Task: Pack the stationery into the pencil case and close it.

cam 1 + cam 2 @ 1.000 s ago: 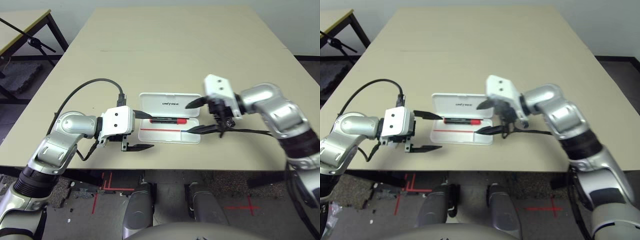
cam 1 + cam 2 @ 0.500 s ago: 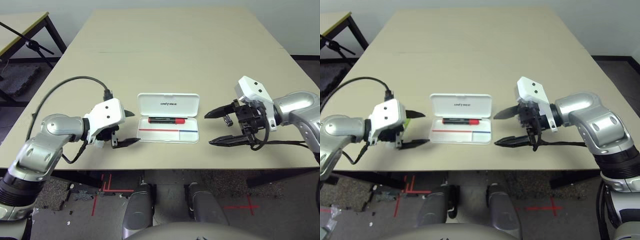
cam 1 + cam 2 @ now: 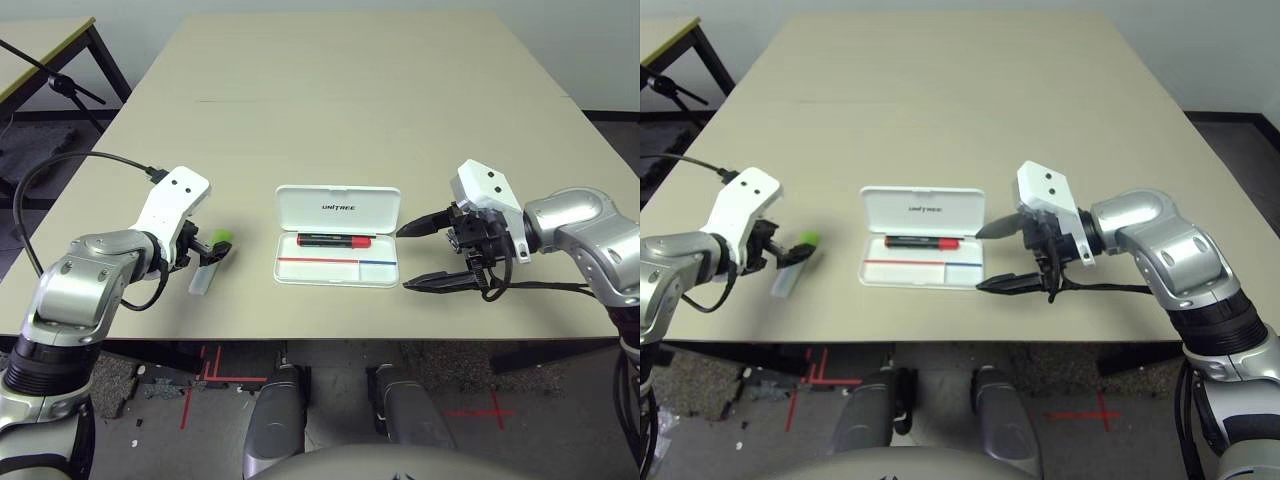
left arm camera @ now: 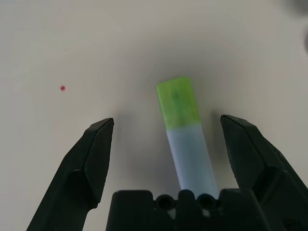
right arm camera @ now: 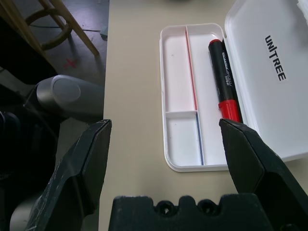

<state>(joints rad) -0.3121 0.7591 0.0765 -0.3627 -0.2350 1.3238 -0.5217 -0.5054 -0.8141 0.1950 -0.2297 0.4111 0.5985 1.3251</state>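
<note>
lining up on the highlighter (image 4: 184, 137), with the pencil case (image 3: 338, 250) part packed

the red marker (image 3: 335, 241) already lies in the open case on the table (image 3: 350, 90). the highlighter lies on the table left of the case, between the spread fingers of the left tool (image 4: 180, 139), ungripped. the right tool (image 3: 425, 254) hovers wide open and empty beside the case. left: pack the highlighter, close the lid.

Beige table (image 3: 350, 110): open white pencil case (image 3: 338, 209) centre; green-capped highlighter (image 3: 209, 262) left; possibly small red speck (image 4: 62, 88).
</note>
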